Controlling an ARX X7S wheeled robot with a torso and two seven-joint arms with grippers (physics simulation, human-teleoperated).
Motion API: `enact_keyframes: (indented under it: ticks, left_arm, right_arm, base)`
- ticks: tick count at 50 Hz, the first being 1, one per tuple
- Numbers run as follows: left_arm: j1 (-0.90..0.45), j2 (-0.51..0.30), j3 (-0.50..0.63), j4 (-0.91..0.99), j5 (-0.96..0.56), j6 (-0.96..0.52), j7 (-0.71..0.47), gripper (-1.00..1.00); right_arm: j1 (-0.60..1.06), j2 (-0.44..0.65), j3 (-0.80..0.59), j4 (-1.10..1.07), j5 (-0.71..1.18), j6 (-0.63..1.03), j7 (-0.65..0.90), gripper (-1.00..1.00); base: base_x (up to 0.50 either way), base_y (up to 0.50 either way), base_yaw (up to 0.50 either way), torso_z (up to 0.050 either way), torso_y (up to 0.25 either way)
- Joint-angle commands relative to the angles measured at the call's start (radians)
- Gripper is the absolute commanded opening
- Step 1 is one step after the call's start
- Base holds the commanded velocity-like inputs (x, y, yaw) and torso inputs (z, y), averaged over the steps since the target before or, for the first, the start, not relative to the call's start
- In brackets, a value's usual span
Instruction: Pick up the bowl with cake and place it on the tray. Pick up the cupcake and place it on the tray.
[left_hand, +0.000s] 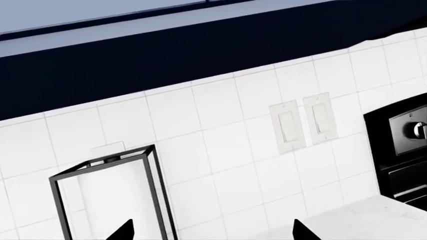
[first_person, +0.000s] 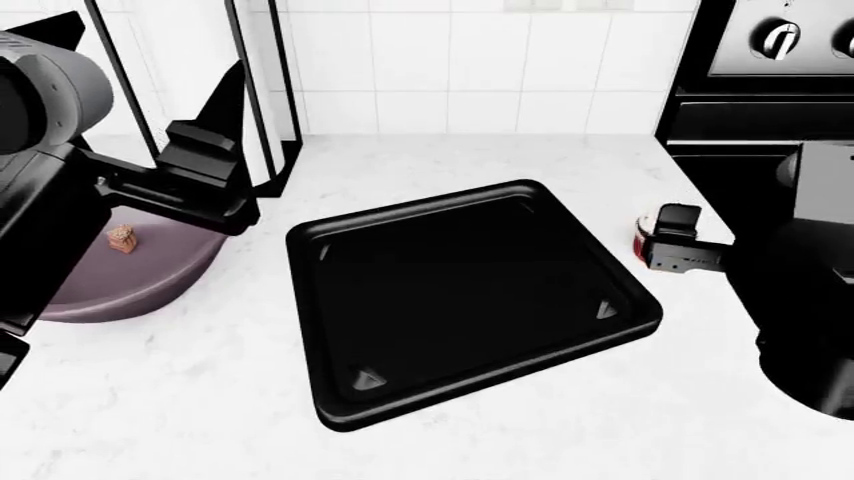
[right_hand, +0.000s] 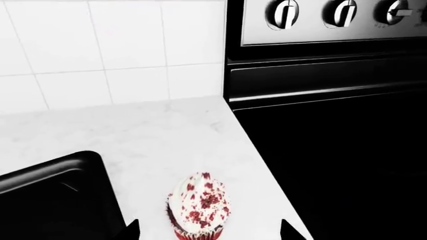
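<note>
Bowl (first_person: 127, 275) with cake (first_person: 123, 238) sits on the table (first_person: 534, 430) left of the empty tray (first_person: 467, 300). Cupcake (right_hand: 198, 206) stands right of it. Both claws spread, holding nothing.

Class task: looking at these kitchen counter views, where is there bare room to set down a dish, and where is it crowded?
The tray is bare inside its rim. Bare counter lies between the tray and the tiled wall, and more in front of the tray. It is crowded at the left, around the bowl, and at the right, where the cupcake sits beside the stove.
</note>
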Motion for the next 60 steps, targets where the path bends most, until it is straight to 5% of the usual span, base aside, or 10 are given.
enact_keyframes:
  ticks: [1,60]
  left_arm:
    - [0.017,0.0,-0.001,0.0,0.019,0.007,0.014,1.0]
    - [0.069,0.011,0.017,-0.018,0.107,0.032,0.076,1.0]
  right_arm:
    - [0.002,-0.02,-0.025,0.034,-0.041,-0.02,-0.015,1.0]
    - [0.08,-0.122,-0.173,0.261,-0.231,-0.097,-0.099,1.0]
  base:
    - [0.0,0.0,0.0,0.0,0.0]
    - [0.0,0.0,0.0,0.0,0.0]
